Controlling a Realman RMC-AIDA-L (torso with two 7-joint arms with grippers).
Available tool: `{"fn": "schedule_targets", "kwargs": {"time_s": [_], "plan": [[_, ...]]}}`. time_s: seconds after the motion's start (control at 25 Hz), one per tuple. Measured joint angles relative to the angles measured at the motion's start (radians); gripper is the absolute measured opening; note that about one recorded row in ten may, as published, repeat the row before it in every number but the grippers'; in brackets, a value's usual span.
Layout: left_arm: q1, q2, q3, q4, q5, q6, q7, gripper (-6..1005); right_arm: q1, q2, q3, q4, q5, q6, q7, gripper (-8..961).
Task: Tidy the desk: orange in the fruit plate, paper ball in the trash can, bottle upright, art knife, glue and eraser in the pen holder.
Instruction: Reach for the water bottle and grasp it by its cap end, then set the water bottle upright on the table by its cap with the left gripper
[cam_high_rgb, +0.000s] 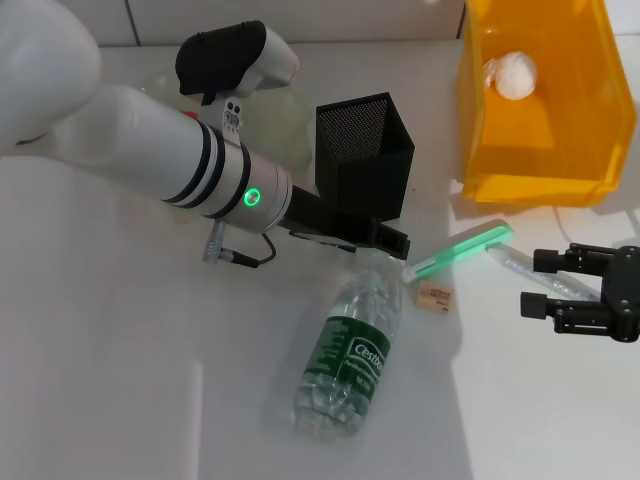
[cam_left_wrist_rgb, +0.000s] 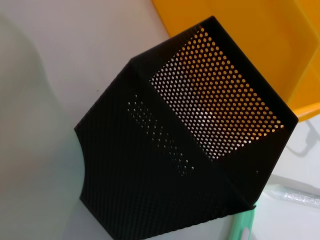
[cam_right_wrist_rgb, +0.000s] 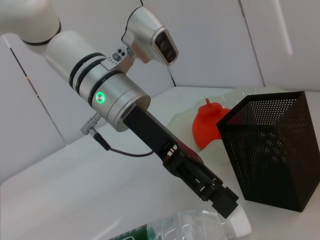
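Left gripper (cam_high_rgb: 392, 245) above lying bottle (cam_high_rgb: 350, 355) (cap end), right gripper (cam_high_rgb: 545, 283) idle

The bin (cam_high_rgb: 535, 150) is translucent yellow-orange, the paper ball (cam_high_rgb: 512, 75) in it white. The mesh cup (cam_high_rgb: 365, 150) is black, dotted with fine holes. The clear bottle (cam_high_rgb: 348, 352) has a dark green label. The orange (cam_right_wrist_rgb: 207, 127) looks red-orange; the plate (cam_right_wrist_rgb: 187, 119) seems pale green. The eraser (cam_high_rgb: 435, 296) is beige.
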Motion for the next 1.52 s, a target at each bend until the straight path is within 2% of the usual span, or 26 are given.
{"fn": "schedule_targets", "kwargs": {"time_s": [0.72, 1.16, 1.4, 1.52], "plan": [[-0.01, 0.0, 0.037, -0.041, -0.007, -0.04, -0.008, 730, 0.021, 0.009, 0.0, 0.012, 0.0, 0.022, -0.013, 737], [-0.009, 0.0, 0.06, -0.039, -0.013, -0.042, -0.005, 685, 0.026, 0.016, 0.0, 0.012, 0.0, 0.031, -0.026, 736], [0.0, 0.0, 0.058, -0.02, -0.013, -0.042, 0.002, 519, 0.027, 0.018, 0.0, 0.012, 0.0, 0.035, -0.026, 735], [0.006, 0.0, 0.058, -0.008, -0.013, -0.04, 0.004, 479, 0.027, 0.018, -0.001, 0.012, 0.0, 0.035, -0.026, 735]]}}
